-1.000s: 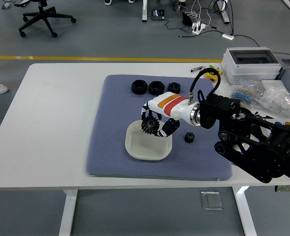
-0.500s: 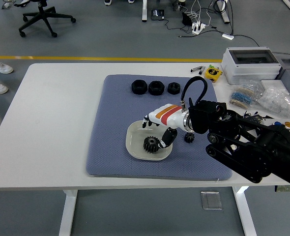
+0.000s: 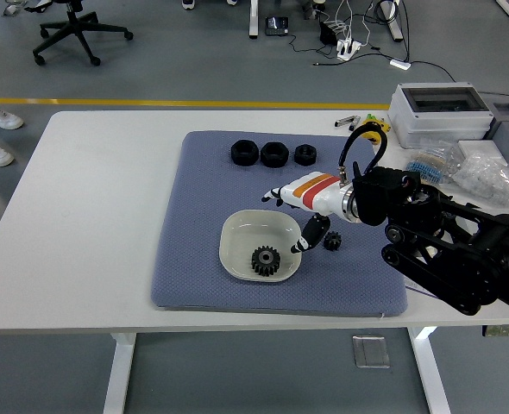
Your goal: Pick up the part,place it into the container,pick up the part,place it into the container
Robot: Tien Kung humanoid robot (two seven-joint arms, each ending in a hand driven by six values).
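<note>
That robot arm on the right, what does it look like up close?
The right arm is bulky, black and jointed, with a looping black cable near the wrist. Its right hand has a white shell with orange and red stripes and black-jointed fingers.

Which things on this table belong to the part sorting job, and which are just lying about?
Job:
- large gear, in the bowl
- small gear on the mat
- right hand, open above the bowl's right rim

Lying about:
- three black nuts
- grey box
- bagged parts
</note>
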